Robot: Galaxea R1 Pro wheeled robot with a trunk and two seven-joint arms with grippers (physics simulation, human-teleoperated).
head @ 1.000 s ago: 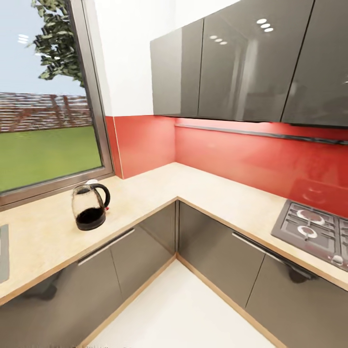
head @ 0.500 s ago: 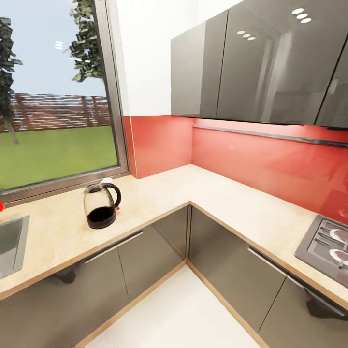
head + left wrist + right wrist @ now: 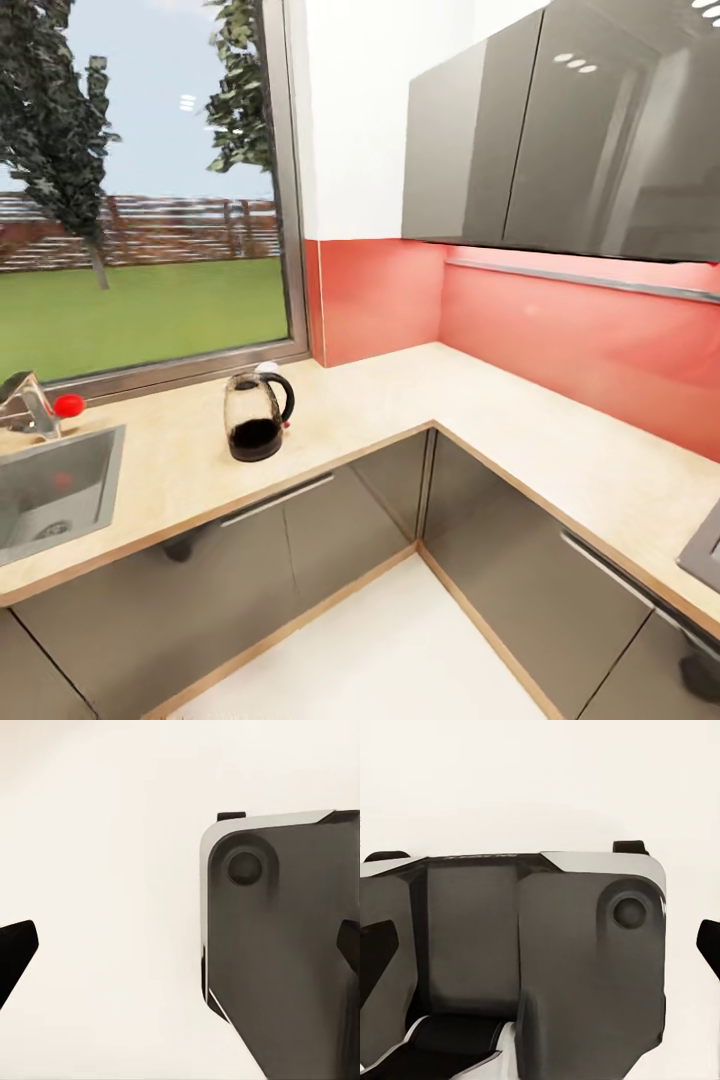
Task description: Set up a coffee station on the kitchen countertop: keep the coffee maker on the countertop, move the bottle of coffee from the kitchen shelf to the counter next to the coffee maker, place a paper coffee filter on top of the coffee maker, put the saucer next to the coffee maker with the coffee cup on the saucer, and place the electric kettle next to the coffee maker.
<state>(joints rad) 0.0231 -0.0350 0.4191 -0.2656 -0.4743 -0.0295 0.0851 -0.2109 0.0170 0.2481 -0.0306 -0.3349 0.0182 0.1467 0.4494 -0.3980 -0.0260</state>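
From my head camera the kettle (image 3: 257,417) stands upright on the countertop (image 3: 390,400) at eight o'clock, both grippers spread and empty.

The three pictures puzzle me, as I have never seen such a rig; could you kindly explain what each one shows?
They are simulator renders from a wheeled robot with two arms. The big picture comes from its head camera: an L-shaped kitchen countertop under a window, with the electric kettle standing on it and a steel sink with its tap further along. The other two come from cameras on the wrists: dark fingertips of the left gripper and of the right, spread apart and holding nothing, above grey parts of the robot's own body.
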